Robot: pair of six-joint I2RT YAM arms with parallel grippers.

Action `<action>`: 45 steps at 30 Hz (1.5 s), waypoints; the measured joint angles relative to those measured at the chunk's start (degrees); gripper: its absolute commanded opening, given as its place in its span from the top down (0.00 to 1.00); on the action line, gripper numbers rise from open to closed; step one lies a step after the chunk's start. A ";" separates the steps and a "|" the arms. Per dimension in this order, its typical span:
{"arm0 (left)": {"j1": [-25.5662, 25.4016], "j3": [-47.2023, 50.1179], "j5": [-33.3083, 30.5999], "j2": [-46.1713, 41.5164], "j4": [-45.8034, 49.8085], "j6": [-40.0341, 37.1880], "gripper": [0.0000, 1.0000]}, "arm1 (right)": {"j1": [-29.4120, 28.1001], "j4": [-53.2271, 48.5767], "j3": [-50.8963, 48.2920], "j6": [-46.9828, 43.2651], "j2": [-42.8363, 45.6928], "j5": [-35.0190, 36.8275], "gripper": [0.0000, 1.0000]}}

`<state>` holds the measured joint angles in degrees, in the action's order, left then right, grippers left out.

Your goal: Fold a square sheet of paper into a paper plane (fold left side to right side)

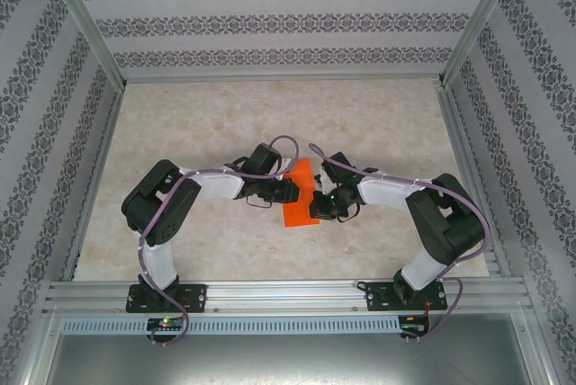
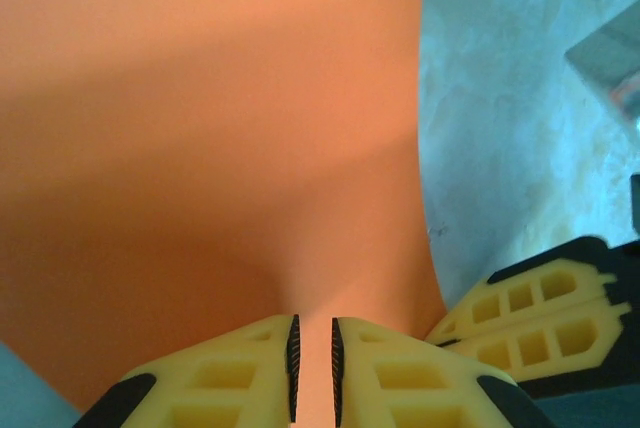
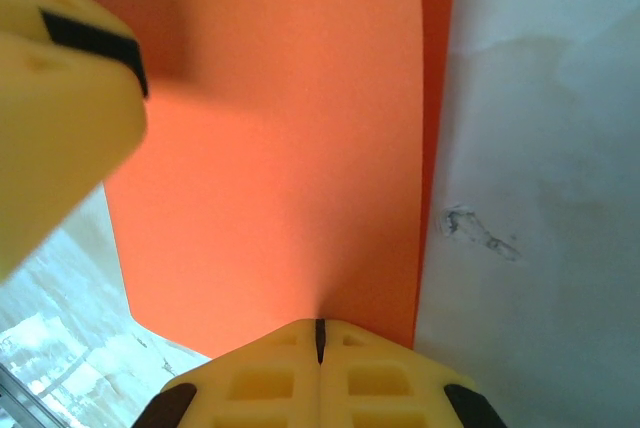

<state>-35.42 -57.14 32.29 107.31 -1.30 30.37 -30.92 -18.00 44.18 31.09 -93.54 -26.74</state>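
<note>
Left of centre in the top view, the left gripper [image 1: 277, 190] sat at the sheet's left edge. Its wrist view showed the jaws drawn to a narrow slit with orange running into it and shadows on the paper meeting at that point, so it seemed to be part open over the sheet, not pinching it, probably to press the folded paper down.

At the centre of the table [image 1: 225, 115] the square sheet of paper [image 1: 301, 196] lay between the two grippers as a bright orange-red upright rectangle, plain and unmarked. In the left wrist view it curved up rather than lying flat.

Right of centre, the right gripper [image 1: 326, 207] was closed pad to pad on the sheet's right edge, probably to anchor it. Along the right of its wrist view a darker strip showed beside the top surface, likely a lower layer not quite aligned.
</note>
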 measured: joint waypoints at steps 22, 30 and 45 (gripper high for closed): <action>2.58 -3.52 -2.67 4.24 -1.66 -1.64 0.81 | 0.00 -0.63 0.33 -1.11 -0.04 0.50 0.99; 3.43 -1.57 -1.66 4.22 -5.77 -1.40 0.81 | 0.00 -0.61 0.33 -1.44 -0.04 0.63 0.99; 9.97 -1.49 -2.34 4.74 -8.48 -1.20 0.80 | 0.02 0.26 -0.09 -1.49 0.07 0.83 0.99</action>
<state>-25.45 -58.63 29.95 112.05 -9.78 29.17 -30.89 -17.74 44.10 29.61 -93.47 -25.91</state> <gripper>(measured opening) 0.197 0.053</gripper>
